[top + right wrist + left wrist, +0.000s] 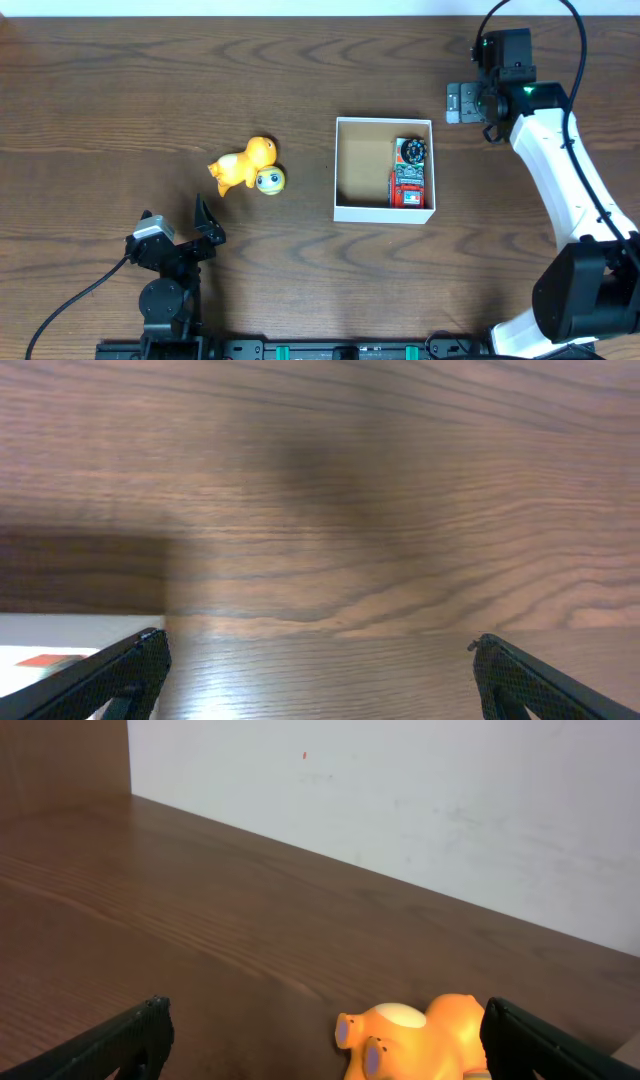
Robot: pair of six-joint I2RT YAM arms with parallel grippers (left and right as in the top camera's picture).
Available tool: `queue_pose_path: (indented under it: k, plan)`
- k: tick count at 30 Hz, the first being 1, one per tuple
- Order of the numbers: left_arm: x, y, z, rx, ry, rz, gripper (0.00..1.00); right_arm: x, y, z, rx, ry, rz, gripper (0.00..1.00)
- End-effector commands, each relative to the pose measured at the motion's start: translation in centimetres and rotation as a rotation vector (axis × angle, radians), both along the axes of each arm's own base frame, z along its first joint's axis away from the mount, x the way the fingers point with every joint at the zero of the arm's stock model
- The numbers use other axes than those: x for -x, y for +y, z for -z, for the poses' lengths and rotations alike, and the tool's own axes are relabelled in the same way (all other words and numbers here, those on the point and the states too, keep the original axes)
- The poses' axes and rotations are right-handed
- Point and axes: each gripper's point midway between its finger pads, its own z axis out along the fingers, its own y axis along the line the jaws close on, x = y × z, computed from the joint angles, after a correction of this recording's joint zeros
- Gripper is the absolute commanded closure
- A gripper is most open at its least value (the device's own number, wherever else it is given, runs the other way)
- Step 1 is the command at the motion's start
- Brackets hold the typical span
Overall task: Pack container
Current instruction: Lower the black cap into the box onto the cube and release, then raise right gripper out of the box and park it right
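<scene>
Dark wood-grain tabletop, white wall behind. Square shallow white cardboard container (pixel 360 165) sits centre-right. It holds one red-and-black toy (pixel 410 173) against its right wall; the rest of the tan floor is bare. Orange plastic animal toy (pixel 243 163) lies well left of the box, with a small round yellow-green toy (pixel 270 180) touching it. Left hand (pixel 176 222) is released, fingers wide, near the orange toy, no contact. Right hand (pixel 465 102) is spread and empty, off the box's far right corner. Likely step: left picks up the orange toy. Centre the fingers over its body, avoid nudging the round one, drop it in the bare half.
</scene>
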Motion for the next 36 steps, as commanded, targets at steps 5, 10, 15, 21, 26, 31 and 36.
queue_pose_path:
  k: [5, 10, 15, 21, 26, 31, 36]
  plan:
    - [0.1, 0.1, 1.7, -0.018, 0.053, -0.004, 0.02, 0.3, -7.9, -0.4, 0.014, -0.022, 0.225, 0.01]
    - [0.1, 0.1, 1.7, -0.017, 0.053, -0.004, 0.02, 1.4, -11.0, -0.2, 0.005, -0.005, 0.294, 0.01]
    - [0.1, 0.1, 1.7, -0.018, 0.053, -0.004, 0.02, 1.9, -12.0, 0.0, 0.003, 0.007, 0.317, 0.01]
    - [0.1, 0.1, 1.7, -0.018, 0.053, -0.004, 0.02, 1.9, -12.0, 0.0, 0.002, 0.007, 0.316, 0.01]
    - [0.1, 0.1, 1.7, -0.018, 0.053, -0.004, 0.02, 1.9, -12.0, 0.0, 0.002, 0.007, 0.316, 0.01]
    - [0.1, 0.1, 1.7, -0.018, 0.053, -0.004, 0.02, 1.9, -12.0, 0.0, 0.002, 0.007, 0.316, 0.01]
    - [0.1, 0.1, 1.7, -0.017, 0.053, -0.004, 0.02, 1.9, -12.0, 0.0, 0.002, 0.007, 0.316, 0.01]
